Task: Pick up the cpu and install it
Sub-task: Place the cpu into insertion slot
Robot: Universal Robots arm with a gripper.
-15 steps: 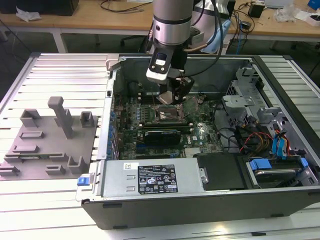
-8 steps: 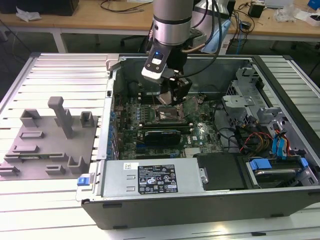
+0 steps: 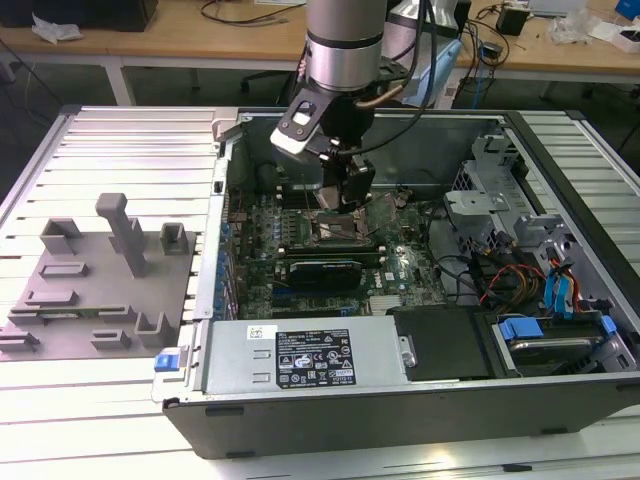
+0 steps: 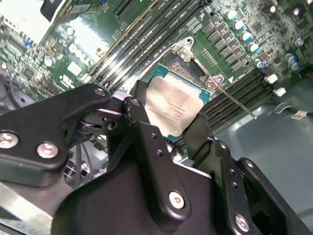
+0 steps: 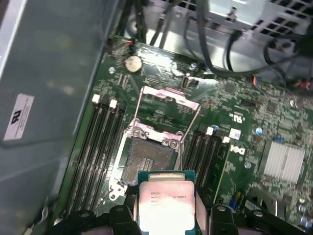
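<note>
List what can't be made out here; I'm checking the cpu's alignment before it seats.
Second wrist view: the gripper covers two edges of the cpu.
First wrist view: the socket has contacts too small to tell apart.
Exterior view: the gripper blocks the cpu-to-socket gap.

Seen in the exterior view, the open black metal computer case [image 3: 383, 165] lies on the ribbed silver metal surface [image 3: 130, 150]. The grey plastic fixture blocks [image 3: 100, 280] sit outside it at nine o'clock. Inside, the green motherboard [image 3: 400, 270] lies flat, with the grey box power supply [image 3: 300, 355] at its six o'clock and the metal drive cage [image 3: 480, 200] at three. My black gripper [image 3: 350, 195] hangs over the board's middle, clasping the flat square silver-topped cpu [image 5: 166, 203] right by the open black square socket [image 5: 149, 159]. Long black memory slots [image 5: 100, 142] flank the socket on both sides.
</note>
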